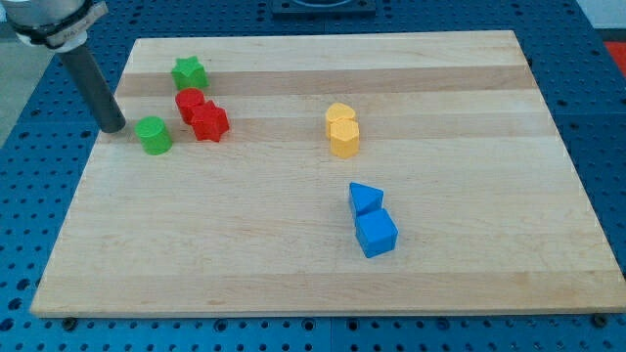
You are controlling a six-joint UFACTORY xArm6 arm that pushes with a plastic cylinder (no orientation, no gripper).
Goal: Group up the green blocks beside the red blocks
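**Our rod tip stands beside a green block near the red pair**

We see a pale wooden board (pixel 293 244) lying on a blue perforated table (pixel 606 147), viewed from above and slightly to the front. Our arm has no jaws to open or close; it ends in a straight dark rod (pixel 93 83) that slants down from the view's top left corner. My tip (pixel 114 127) rests on the board close to its left edge. It holds nothing. It sits just to the left of a green cylinder block (pixel 154 135), with a thin strip of wood showing between them, so we judge the two as very near but apart.

To the right of that green cylinder block, and a little higher in the view, sit two red blocks touching each other: a red cylinder block (pixel 190 103) and, just below and to its right, a red star-shaped block (pixel 209 122). The green cylinder block lies just beside this red pair, with a narrow gap.

A green star-shaped block (pixel 189 72) sits just above the red cylinder block, nearly touching it.

Well apart, near the board's middle, two yellow blocks (pixel 342 130) stand pressed together; we cannot tell their exact shapes. Lower and to the right, a blue triangle block (pixel 366 198) touches a blue cube block (pixel 376 235) below it.
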